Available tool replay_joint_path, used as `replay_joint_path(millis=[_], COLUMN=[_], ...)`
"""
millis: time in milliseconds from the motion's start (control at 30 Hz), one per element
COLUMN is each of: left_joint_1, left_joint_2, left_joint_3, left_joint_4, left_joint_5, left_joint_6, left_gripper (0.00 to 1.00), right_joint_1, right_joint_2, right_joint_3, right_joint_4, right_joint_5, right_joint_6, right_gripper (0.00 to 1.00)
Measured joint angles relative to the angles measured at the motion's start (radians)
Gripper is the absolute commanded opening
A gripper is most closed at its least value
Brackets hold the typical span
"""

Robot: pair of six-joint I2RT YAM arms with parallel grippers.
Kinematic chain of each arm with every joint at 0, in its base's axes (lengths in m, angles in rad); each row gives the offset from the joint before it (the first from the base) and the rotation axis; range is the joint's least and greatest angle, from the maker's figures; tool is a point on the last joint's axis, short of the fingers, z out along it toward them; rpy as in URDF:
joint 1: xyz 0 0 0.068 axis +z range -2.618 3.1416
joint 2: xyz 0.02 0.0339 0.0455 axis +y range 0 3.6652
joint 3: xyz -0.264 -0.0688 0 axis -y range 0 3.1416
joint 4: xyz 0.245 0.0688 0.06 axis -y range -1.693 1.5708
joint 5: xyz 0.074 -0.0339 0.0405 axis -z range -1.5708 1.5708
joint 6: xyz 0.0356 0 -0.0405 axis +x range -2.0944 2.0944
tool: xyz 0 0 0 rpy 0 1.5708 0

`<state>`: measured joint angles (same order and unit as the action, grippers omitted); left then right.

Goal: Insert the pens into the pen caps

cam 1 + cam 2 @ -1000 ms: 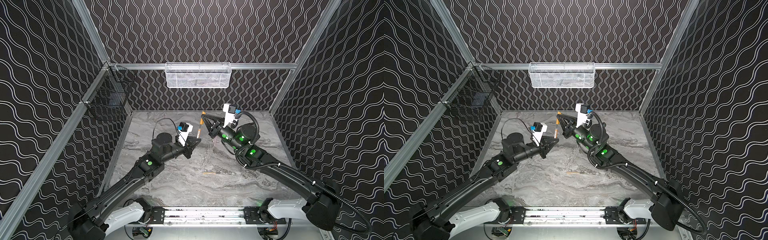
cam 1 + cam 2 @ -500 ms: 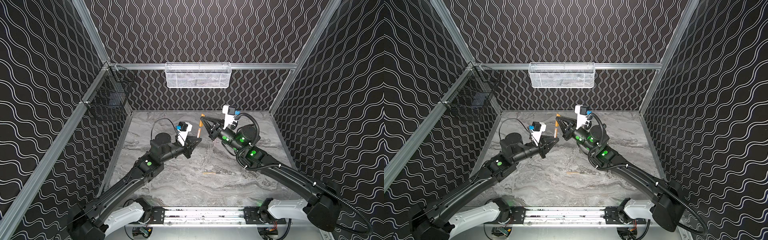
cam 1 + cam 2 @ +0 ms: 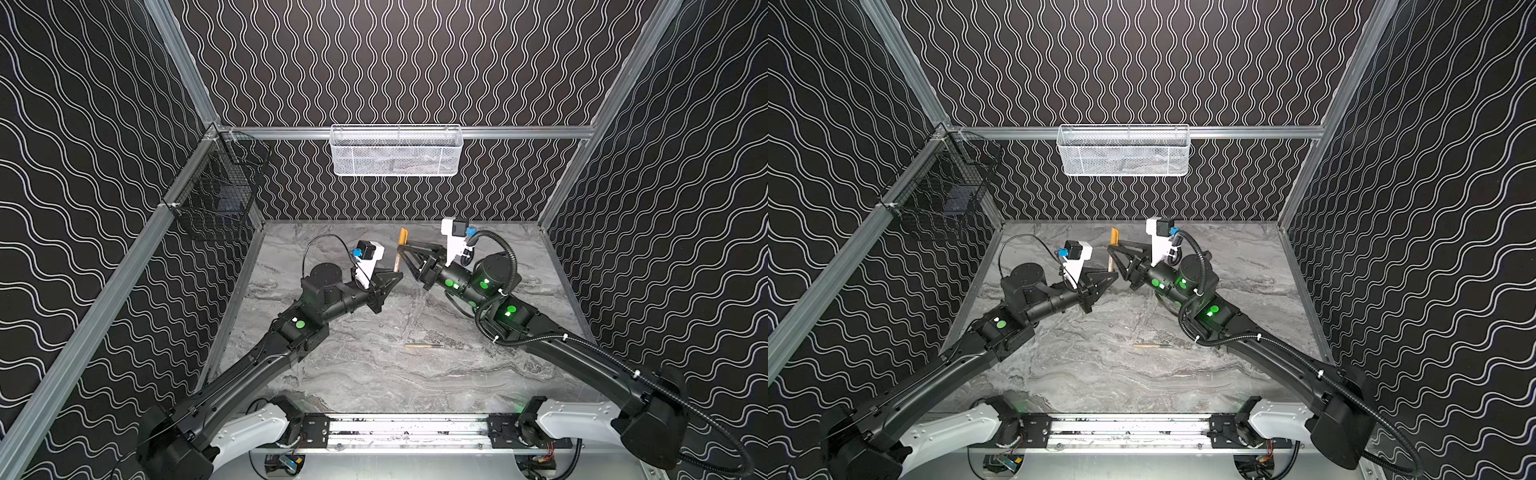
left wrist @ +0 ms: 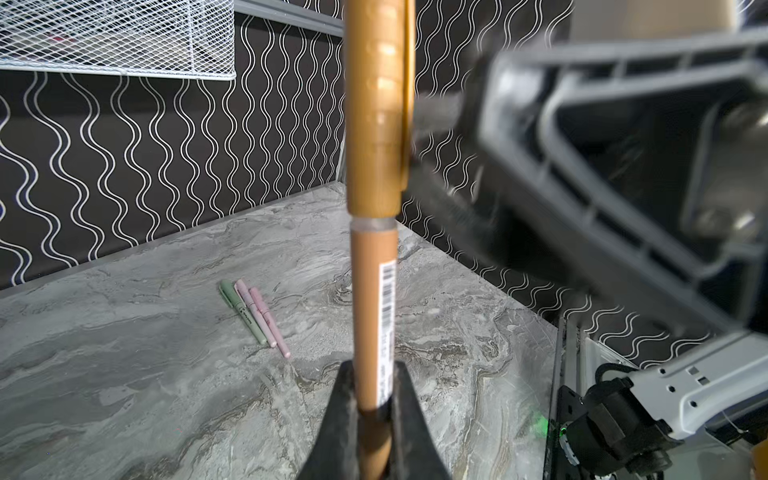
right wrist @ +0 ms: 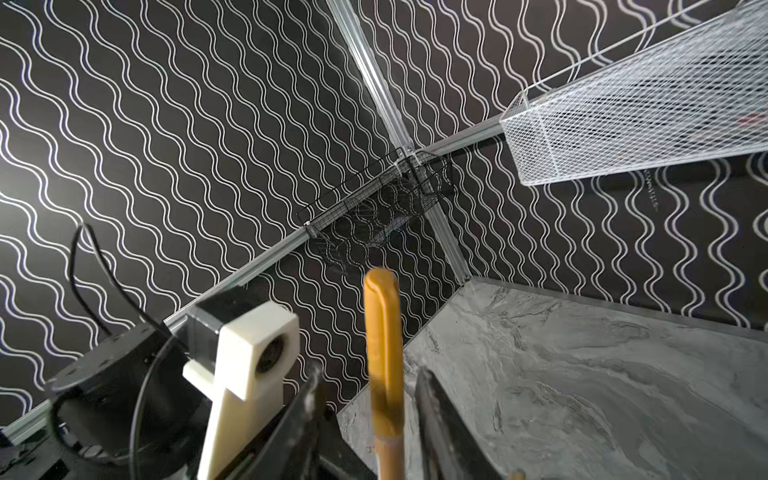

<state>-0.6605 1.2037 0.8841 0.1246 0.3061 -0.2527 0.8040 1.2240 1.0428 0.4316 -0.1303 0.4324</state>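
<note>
The tan-brown pen point(image 4: 372, 311) stands upright above the marble-patterned table point(image 3: 374, 374), clamped low on its barrel by the left gripper point(image 4: 372, 368). Its cap point(image 5: 382, 332) looks seated on top. The right gripper point(image 5: 368, 370) brackets the cap with its jaws spread and a gap on each side. It should close on the cap again, while the left holds firm. Both arms reach inward, with their grippers meeting mid-table.
</note>
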Motion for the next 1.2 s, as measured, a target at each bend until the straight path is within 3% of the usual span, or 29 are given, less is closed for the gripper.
replay_joint_path(millis=[200, 400, 567, 833, 1200], left_joint_1=[0.000, -0.001, -0.002, -0.002, -0.003], left_joint_2=[0.021, 0.031, 0.030, 0.035, 0.035], left_joint_3=[-0.009, -0.048, -0.052, -0.047, -0.044], left_joint_4=[0.024, 0.069, 0.097, 0.100, 0.098], left_joint_5=[0.000, 0.008, 0.012, 0.018, 0.027], left_joint_6=[0.033, 0.050, 0.057, 0.069, 0.069], left_gripper=[0.00, 0.00, 0.00, 0.00, 0.00], right_joint_1=[-0.019, -0.080, -0.106, -0.110, -0.109], right_joint_2=[-0.015, 0.009, 0.029, 0.033, 0.065], right_joint_3=[0.101, 0.221, 0.257, 0.254, 0.264], right_joint_4=[-0.189, -0.359, -0.443, -0.441, -0.410], right_joint_5=[0.019, -0.013, -0.071, -0.141, -0.167], right_joint_6=[-0.034, -0.051, -0.044, -0.047, -0.029], right_gripper=[0.42, 0.29, 0.26, 0.28, 0.19])
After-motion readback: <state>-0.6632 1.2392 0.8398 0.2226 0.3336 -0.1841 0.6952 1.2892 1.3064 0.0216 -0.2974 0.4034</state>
